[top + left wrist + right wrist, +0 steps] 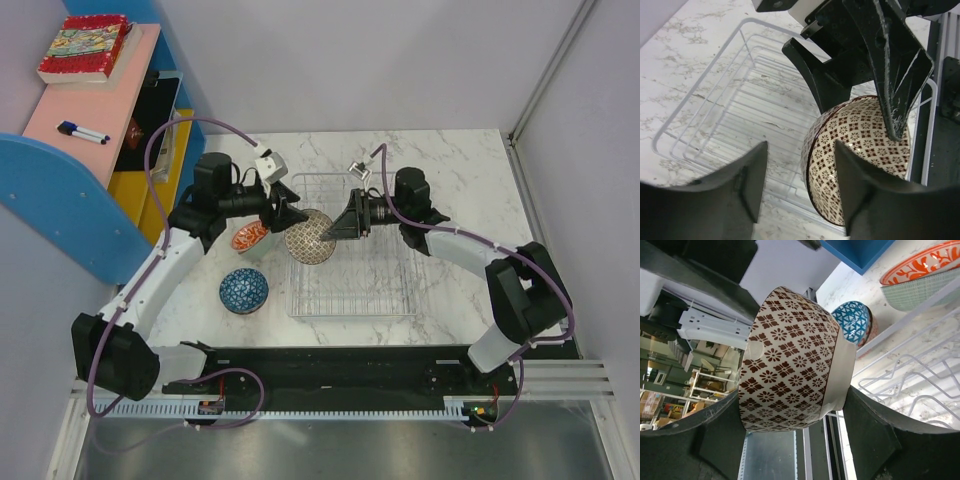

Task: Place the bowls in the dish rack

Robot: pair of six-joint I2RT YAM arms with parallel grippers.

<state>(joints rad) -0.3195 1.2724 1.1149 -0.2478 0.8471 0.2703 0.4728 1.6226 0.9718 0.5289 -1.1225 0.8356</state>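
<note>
Rim-pinching the brown-patterned bowl (310, 240) in the right fingers (892, 85) at three o'clock over the dish rack (370, 285), with left fingers (740, 185) spread empty, risking a slip outside.

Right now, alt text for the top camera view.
The right end effector holds a brown bowl at the left edge of the rack, the left end effector beside it. An orange bowl and a blue bowl sit outside.

Robot lab cell — white panels (400, 60), aluminium rail (565, 378)
</note>
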